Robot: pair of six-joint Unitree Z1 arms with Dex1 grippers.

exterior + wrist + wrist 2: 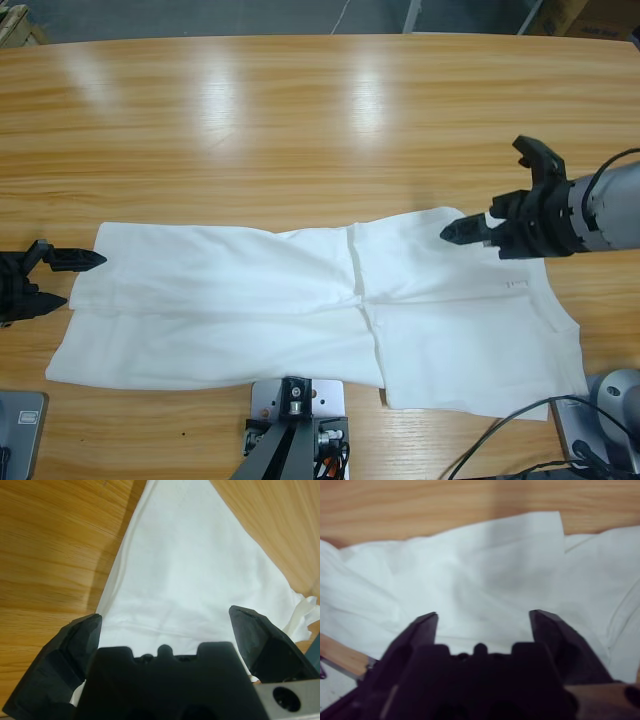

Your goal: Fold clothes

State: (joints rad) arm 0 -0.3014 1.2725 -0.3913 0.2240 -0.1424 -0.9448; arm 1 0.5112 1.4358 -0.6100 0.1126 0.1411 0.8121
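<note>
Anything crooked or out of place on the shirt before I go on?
The T-shirt lies flat but uneven: the right part reaches nearer the table's front edge than the left, so the front hems step. A raised crease runs across its middle. Both pincers, left and right, are open, holding nothing.

far half of long wooden table point(300, 120) bare – open passage | flat white thin-fabric t-shirt point(250, 300) fills near strip – low obstacle

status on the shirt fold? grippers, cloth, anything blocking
Left gripper open at the T-shirt's left edge, holding nothing. Right gripper open over its right end, holding nothing. Shirt flat on table, folded into a long band. Nothing blocking.
</note>
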